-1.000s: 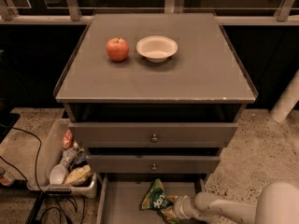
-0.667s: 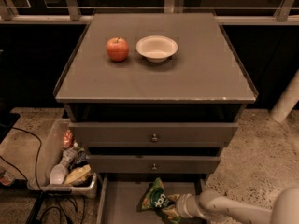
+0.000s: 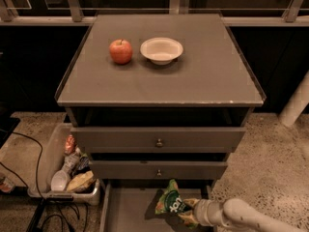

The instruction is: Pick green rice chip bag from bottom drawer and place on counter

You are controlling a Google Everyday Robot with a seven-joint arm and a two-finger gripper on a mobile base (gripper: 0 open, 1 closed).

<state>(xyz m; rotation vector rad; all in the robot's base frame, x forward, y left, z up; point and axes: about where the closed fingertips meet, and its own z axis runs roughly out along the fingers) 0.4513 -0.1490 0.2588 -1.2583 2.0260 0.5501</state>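
Observation:
The green rice chip bag [image 3: 169, 203] is held tilted over the open bottom drawer [image 3: 128, 211], just under the front of the drawer above. My gripper [image 3: 189, 211] reaches in from the lower right on its white arm [image 3: 241, 216] and is shut on the bag's lower right edge. The counter [image 3: 193, 83] is the flat grey cabinet top above.
A red apple [image 3: 120, 51] and a white bowl [image 3: 161, 50] sit at the back of the counter. Two upper drawers with round knobs [image 3: 159, 142] stick out above the bottom drawer. A bin of wrappers [image 3: 67, 170] and cables [image 3: 29, 153] are on the floor to the left.
The gripper and the bag have shifted slightly to the right and up. The arm has moved up and a little to the right.

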